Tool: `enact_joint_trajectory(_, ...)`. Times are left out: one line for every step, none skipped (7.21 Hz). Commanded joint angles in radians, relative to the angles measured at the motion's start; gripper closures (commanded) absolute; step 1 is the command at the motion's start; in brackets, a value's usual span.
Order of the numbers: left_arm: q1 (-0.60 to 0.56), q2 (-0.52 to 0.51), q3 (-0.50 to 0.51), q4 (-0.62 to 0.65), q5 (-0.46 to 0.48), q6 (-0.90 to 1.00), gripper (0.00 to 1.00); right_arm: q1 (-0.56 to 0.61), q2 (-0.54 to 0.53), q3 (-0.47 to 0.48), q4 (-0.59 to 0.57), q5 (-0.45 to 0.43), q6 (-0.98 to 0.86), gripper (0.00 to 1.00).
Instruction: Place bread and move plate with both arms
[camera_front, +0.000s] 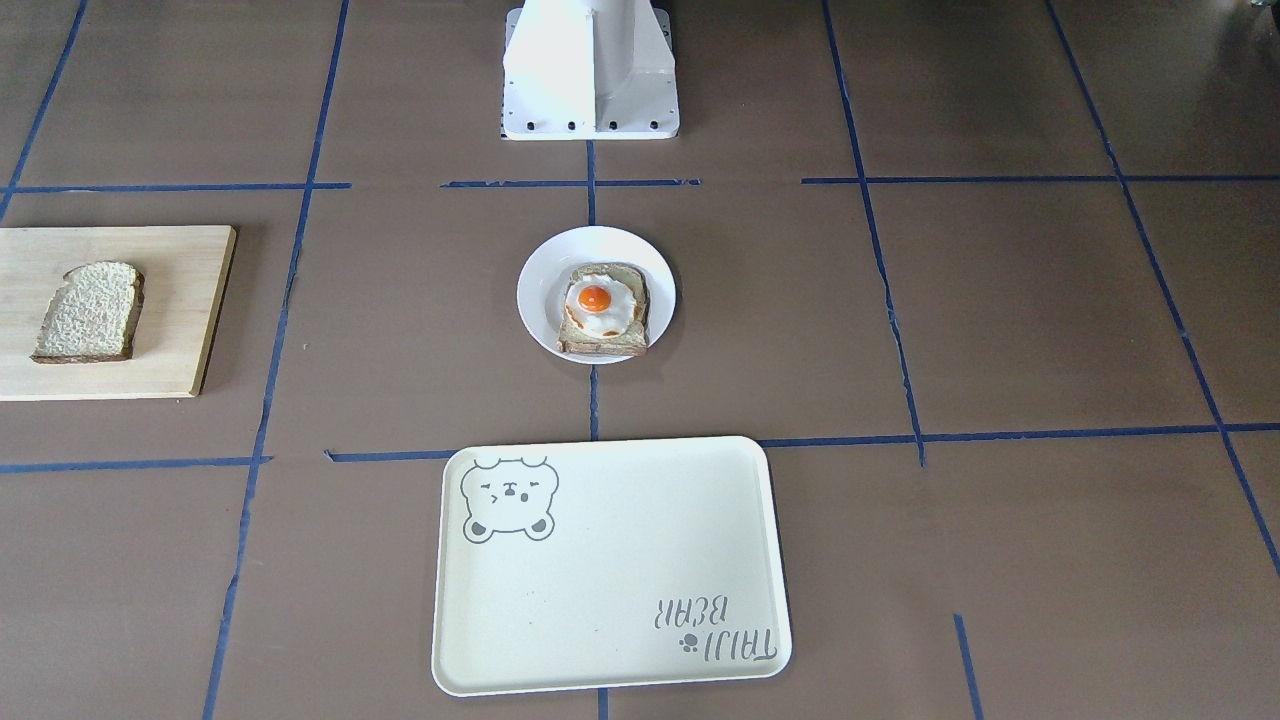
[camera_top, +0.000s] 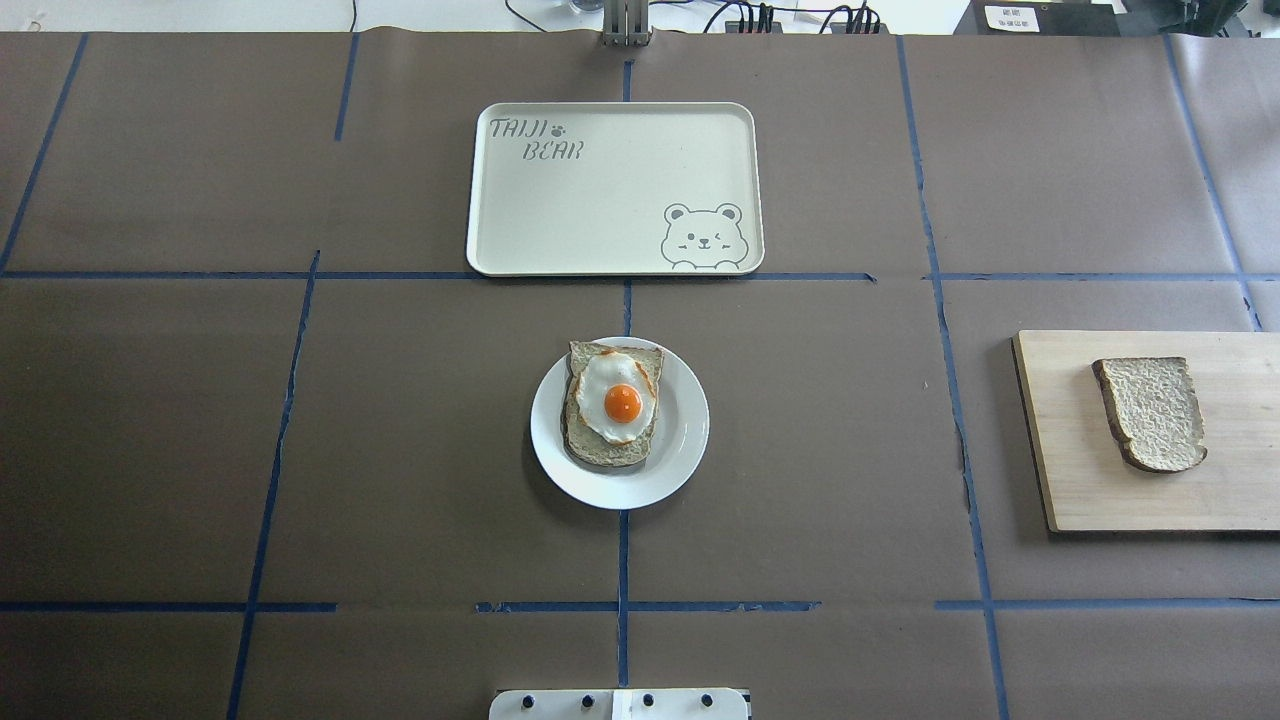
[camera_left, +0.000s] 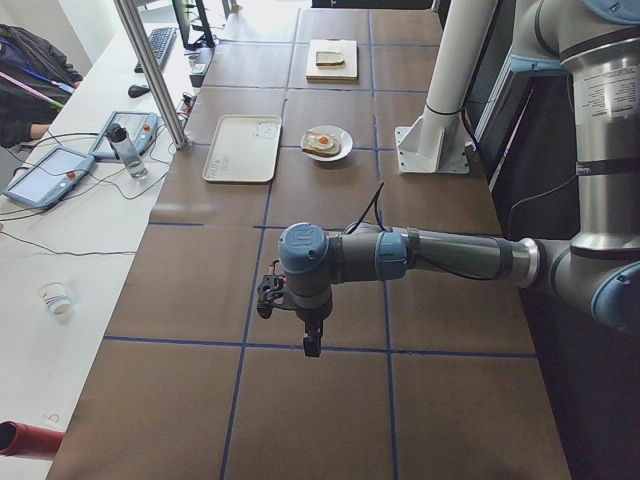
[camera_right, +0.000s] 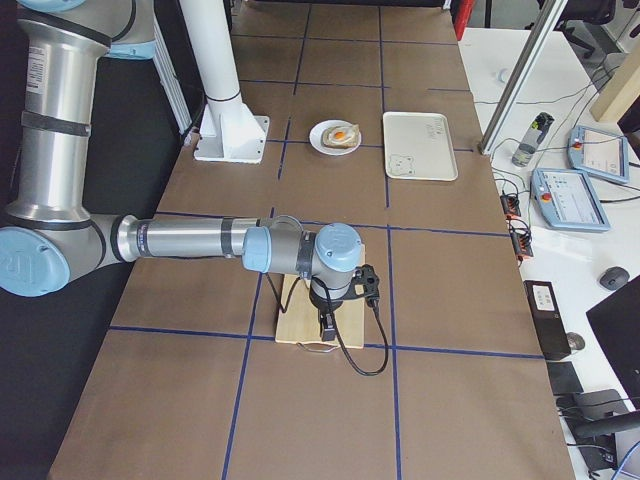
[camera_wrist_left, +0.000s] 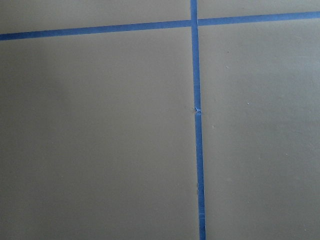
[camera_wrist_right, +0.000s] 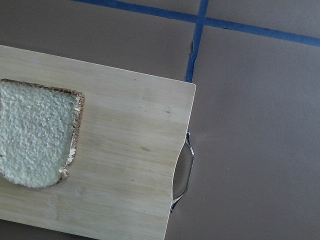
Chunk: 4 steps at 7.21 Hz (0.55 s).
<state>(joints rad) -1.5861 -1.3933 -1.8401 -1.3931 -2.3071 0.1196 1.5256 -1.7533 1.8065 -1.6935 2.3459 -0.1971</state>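
Jaws of both grippers: spread cannot be told; right gripper hangs over the pale wooden cutting board bearing the brown-crusted wholemeal bread slice, left gripper well apart.

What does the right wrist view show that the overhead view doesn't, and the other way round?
Only the right wrist view: the metal handle on the end of the board.
Only the overhead view: the plate with the egg toast on it, the tray beyond it, and the edge of the white base.
Both: the bread lying flat on the board, and blue tape lines on the brown table.
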Motion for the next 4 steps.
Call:
enact_joint_trajectory(0.012, 0.005, 0.007, 0.000, 0.006, 0.023, 0.00, -0.022, 0.014, 0.031, 0.003, 0.000, 0.004, 0.00)
enact_joint_trajectory(0.015, 0.002, 0.016, -0.001, 0.002, 0.023, 0.00, -0.053, 0.014, 0.063, 0.003, -0.004, 0.004, 0.00)
enact_joint_trajectory(0.015, 0.002, 0.016, -0.001, 0.002, 0.023, 0.00, -0.064, 0.006, 0.068, 0.000, 0.009, 0.046, 0.00)
enact_joint_trajectory(0.015, 0.002, 0.015, -0.001, 0.002, 0.023, 0.00, -0.099, 0.002, 0.062, 0.047, 0.030, 0.097, 0.00)
